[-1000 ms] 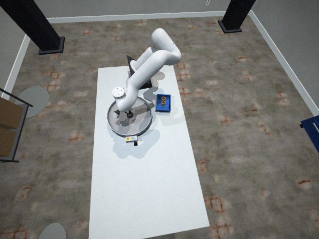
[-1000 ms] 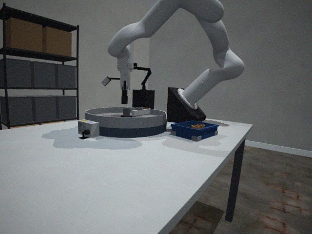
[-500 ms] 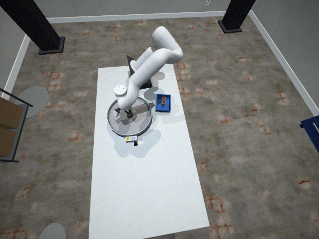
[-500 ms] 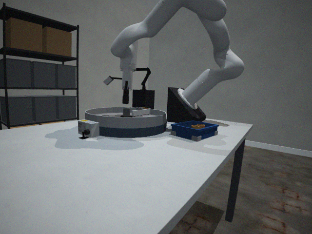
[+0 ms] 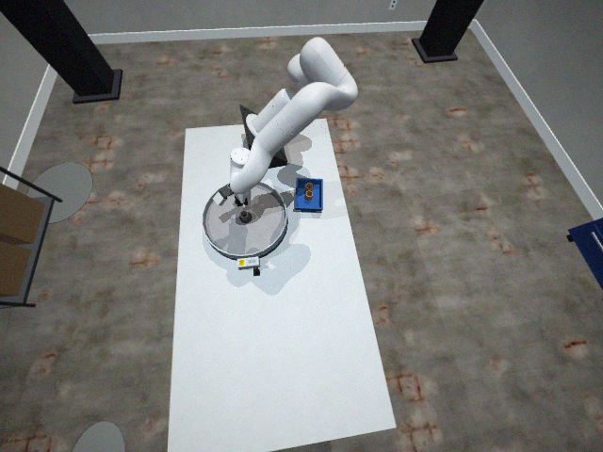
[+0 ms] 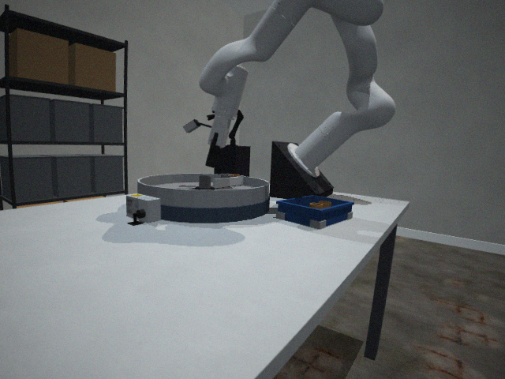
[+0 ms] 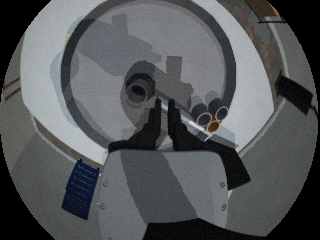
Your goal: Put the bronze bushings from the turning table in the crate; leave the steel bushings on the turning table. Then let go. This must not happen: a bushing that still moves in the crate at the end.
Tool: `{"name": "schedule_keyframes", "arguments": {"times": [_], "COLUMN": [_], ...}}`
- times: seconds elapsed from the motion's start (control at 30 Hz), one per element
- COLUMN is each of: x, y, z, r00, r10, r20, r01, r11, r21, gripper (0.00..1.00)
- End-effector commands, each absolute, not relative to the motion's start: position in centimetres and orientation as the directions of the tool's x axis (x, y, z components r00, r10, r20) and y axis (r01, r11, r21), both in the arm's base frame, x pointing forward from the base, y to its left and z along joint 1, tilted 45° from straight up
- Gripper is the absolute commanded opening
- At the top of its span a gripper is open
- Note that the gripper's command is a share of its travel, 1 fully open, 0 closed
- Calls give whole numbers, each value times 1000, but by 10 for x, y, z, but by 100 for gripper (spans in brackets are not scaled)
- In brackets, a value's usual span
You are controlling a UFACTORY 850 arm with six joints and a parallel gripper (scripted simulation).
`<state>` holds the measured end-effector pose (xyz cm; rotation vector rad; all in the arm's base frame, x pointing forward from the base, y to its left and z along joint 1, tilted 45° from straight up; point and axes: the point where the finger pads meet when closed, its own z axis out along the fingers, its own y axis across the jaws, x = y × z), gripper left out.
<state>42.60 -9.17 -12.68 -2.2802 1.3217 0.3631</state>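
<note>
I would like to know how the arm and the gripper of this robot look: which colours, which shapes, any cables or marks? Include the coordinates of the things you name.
The arm (image 5: 280,119) (image 6: 277,30) is white, with smooth, rounded tube-like links and thin seam lines. No loose cable shows on it. The gripper (image 7: 164,106) has a grey housing with small round screws and slim black fingers, stepped and narrowing toward the tips.

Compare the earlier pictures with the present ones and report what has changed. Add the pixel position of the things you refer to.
The hand (image 5: 242,202) (image 6: 209,164) (image 7: 164,106) has gone from nearly upright to tilted, its wrist end shifting towards the arm's base. It holds nothing, its fingers nearly together. The crate (image 5: 301,206) (image 6: 297,213) and its two bronze bushings (image 5: 308,195) (image 6: 320,204) stayed put.
</note>
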Motion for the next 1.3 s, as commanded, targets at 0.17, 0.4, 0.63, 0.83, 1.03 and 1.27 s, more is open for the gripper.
{"name": "schedule_keyframes", "arguments": {"times": [0.17,0.4,0.63,0.83,1.03,1.27], "x": [402,386,375,364,357,349], "y": [-95,-95,-96,-97,-97,-97], "z": [-124,-124,-123,-122,-122,-122], "r00": [397,331,288,243,216,177], "r10": [-851,-901,-927,-951,-962,-976], "r20": [-343,-280,-239,-194,-167,-128], "r01": [-916,-941,-956,-968,-975,-983], "r11": [-346,-296,-262,-225,-202,-168], "r21": [-202,-161,-136,-110,-95,-79], "gripper": [10,10,10,10,10,10]}}
